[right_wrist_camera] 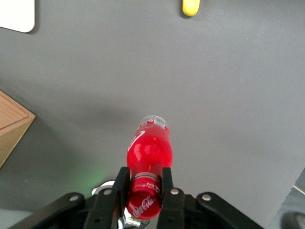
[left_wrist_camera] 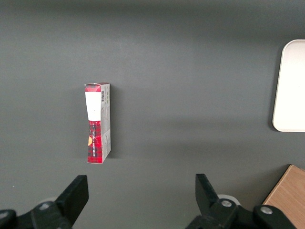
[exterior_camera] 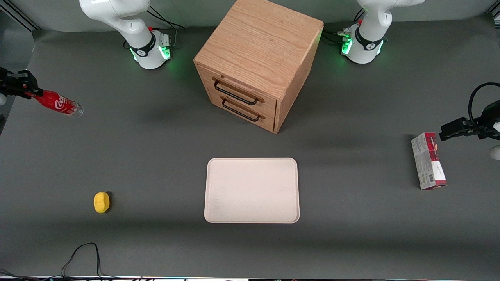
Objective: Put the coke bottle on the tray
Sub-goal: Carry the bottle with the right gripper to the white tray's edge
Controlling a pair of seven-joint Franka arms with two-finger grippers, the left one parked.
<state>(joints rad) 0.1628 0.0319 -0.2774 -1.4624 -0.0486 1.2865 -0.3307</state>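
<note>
One claw point(exterior_camera: 24, 90) was at work, out at the working arm's end of the counter point(exterior_camera: 156, 156), and its two fingers point(right_wrist_camera: 167, 191) were clamped on the neck and cap of the coke bottle point(exterior_camera: 58, 103), as the right wrist view made plain. In the front view the bottle hung tilted from that grip, cap in the claw and clear base pointing toward the middle of the counter, seemingly lifted off the surface. Nearer the front camera, a small yellow lemon point(exterior_camera: 101, 202) lay alone on the counter. Farther along stood the wooden drawer cabinet point(exterior_camera: 258, 66), and in front of its drawers lay the tray point(exterior_camera: 252, 190), flat, pale and bare, well apart from the bottle. Toward the parked arm's end a red-and-grey carton point(exterior_camera: 428, 160) lay on its side. By my judgement the bottle was stiff, smooth-walled plastic, likely slippery, and light enough for the claw, though any liquid inside would pull the hanging base down and make it swing. A hold at the neck under the cap, where the ridge stops it sliding out, looked the sound place to grip; the carry to the tray would call for a steady pace and a gentle setting-down
</note>
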